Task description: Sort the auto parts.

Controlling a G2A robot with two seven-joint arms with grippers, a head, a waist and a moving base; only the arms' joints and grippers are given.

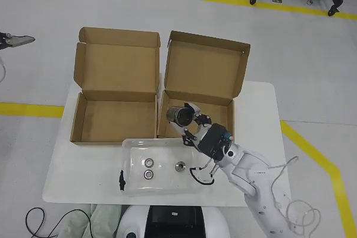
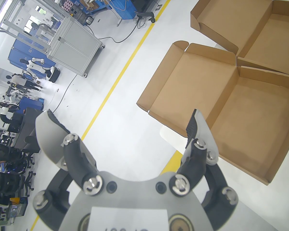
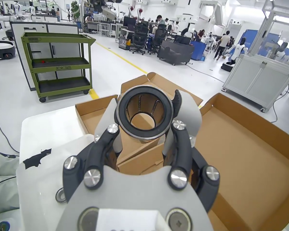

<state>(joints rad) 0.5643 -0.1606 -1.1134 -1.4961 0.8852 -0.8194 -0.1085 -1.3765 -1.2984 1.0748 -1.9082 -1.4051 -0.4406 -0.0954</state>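
Grips a hollow cylindrical part (image 3: 144, 114) in the right claw (image 3: 146, 108), one finger pressed to each side. Holds it on its side over the near left corner of the right cardboard box (image 1: 217, 116), just beyond the clear tray (image 1: 160, 141).

Looks straight down the bore from the right wrist: black ring at the end, metal mesh inside, brown cardboard behind. Gives from the top only the dark outer wall and one open end.

Holds the left claw (image 2: 122, 121) spread wide, off the surface (image 1: 256, 119) and over the grey floor (image 1: 35, 77), well apart from the left cardboard box (image 1: 116, 119). Takes in both boxes from the left wrist, lids folded back, side by side and touching.

Finds in the tray, from the top, two ring bearings (image 1: 149, 162) close together and a small round part (image 1: 179, 166) to their right, plus black tape (image 1: 121, 178) on the tray's left end. Catches from the right wrist just one bearing through the tray wall, and the same tape.

Carries a white label (image 2: 128, 218) on the left claw's plate, its print cut off at the edge and unreadable. Bears small dark print on the right forearm, too small to tell.
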